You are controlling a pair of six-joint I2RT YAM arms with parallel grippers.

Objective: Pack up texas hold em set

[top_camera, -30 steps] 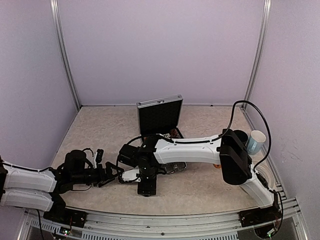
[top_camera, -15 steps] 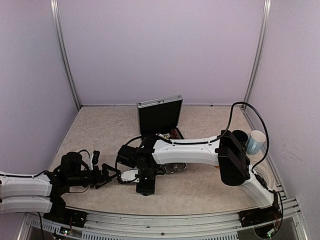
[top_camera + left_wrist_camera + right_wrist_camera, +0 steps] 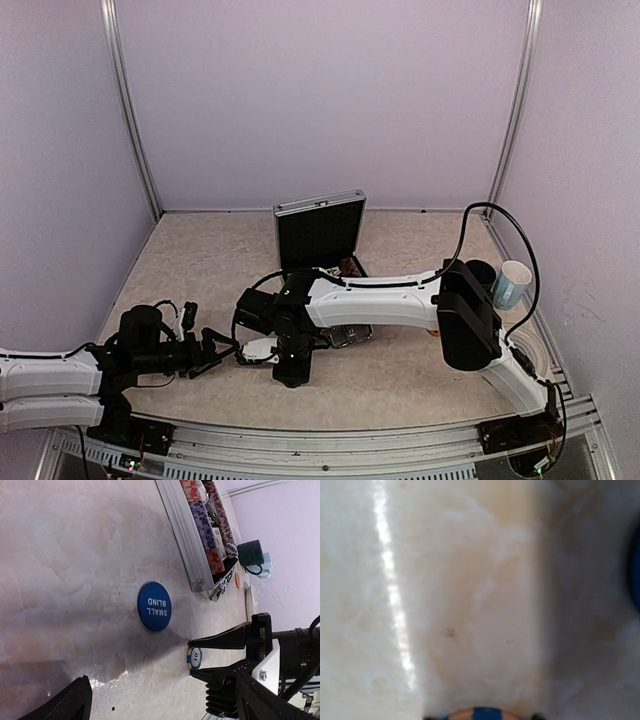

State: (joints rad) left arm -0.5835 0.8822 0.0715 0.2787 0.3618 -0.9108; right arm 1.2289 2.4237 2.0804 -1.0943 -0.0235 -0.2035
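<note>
Near the front of the bench (image 3: 200,270), left of centre, the right gripper (image 3: 290,378) is pointing straight down. Its fingers (image 3: 220,639) are sitting on either side of an orange-and-blue poker chip (image 3: 194,658) that is lying on the bench. The fingers are standing right at the chip's rim, but I cannot tell whether they are pressing on it.

A round blue button (image 3: 154,606) lettered "SMALL BLIND" is lying flat close to the chip, on its left and slightly farther back, clear of both grippers.

At the near left, the left gripper (image 3: 222,352) is hanging low over the bench and facing the chip, with its fingers spread wide and holding nothing.

Toward the far middle, the ribbed silver aluminium case (image 3: 180,530) is standing open with its black-lined lid upright. Rows of red and purple chips (image 3: 202,517) are filling its tray.

At the far right, a dark green mug (image 3: 250,553) and a pale-blue mug (image 3: 266,565) are standing side by side.
</note>
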